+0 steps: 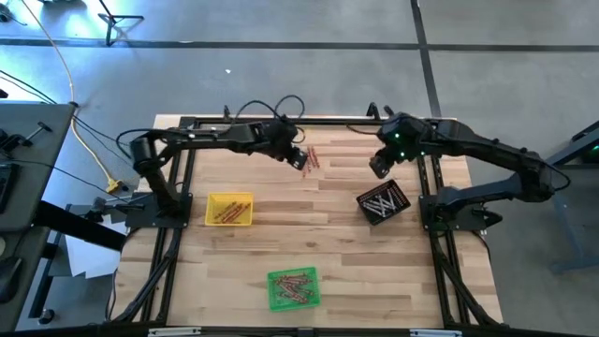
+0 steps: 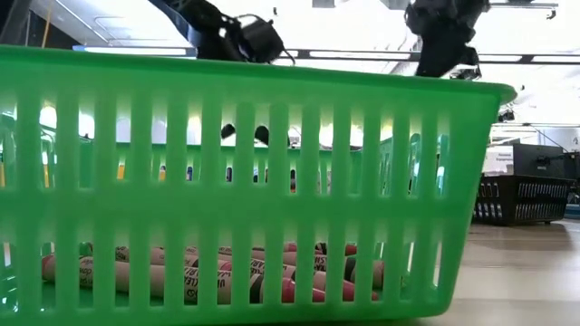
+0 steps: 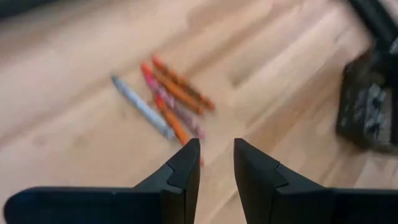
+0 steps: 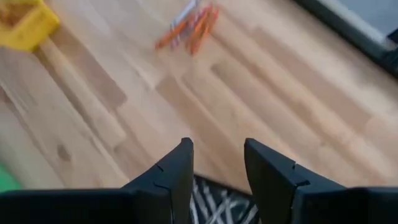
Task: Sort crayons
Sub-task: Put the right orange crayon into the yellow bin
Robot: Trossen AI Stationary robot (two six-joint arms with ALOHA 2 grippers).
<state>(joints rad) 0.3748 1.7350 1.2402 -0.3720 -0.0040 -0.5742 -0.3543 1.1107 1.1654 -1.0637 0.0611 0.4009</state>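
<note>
A small bunch of loose crayons (image 3: 168, 102), orange, reddish and one pale grey, lies flat on the wooden table (image 1: 328, 234) near its far middle (image 1: 312, 157). My left gripper (image 3: 216, 155) hovers open just short of them, tipped downward, with nothing between its fingers (image 1: 298, 157). My right gripper (image 4: 217, 162) hangs open above the black tray (image 1: 382, 202), which holds pale crayons (image 4: 214, 208). The yellow tray (image 1: 229, 209) holds orange crayons. The green tray (image 1: 293, 287) holds pink and red ones (image 2: 208, 272).
The green tray's slotted wall (image 2: 245, 181) fills the low view, with the black tray (image 2: 521, 199) behind it at the right. A dark metal frame (image 1: 178, 234) borders the table on both sides. Bare wood lies between the three trays.
</note>
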